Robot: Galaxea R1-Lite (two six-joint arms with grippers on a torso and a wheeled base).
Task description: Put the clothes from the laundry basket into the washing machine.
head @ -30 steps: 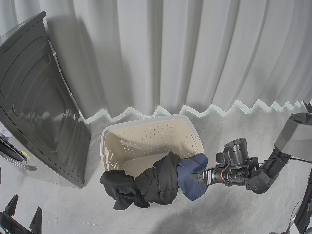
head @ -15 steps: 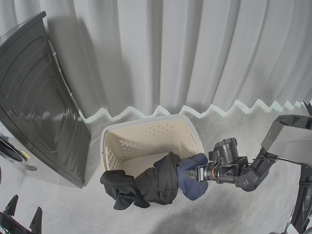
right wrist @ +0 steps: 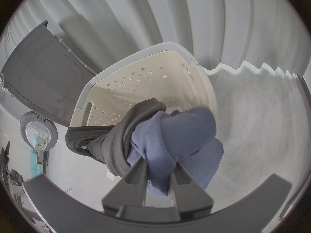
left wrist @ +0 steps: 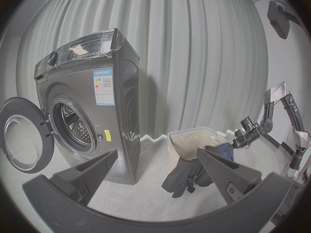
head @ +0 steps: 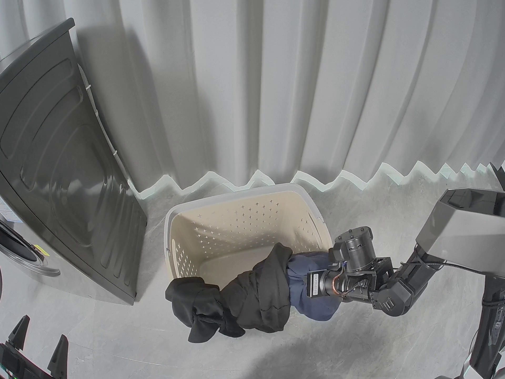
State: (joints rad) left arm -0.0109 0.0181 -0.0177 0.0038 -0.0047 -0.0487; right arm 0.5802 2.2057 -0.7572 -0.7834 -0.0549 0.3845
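Black garment (head: pixel 252 296) stretched along basket (head: pixel 236 196) rim; right pincer (right wrist: pixel 159 165) grips navy garment (right wrist: pixel 184 130).

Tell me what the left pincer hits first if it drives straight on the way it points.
Probably nothing solid at once: the left pincer, open, aims into the gap between the washing machine and the laundry basket, at bare floor, then the curtain. Depth is unclear; the machine's corner lies close.
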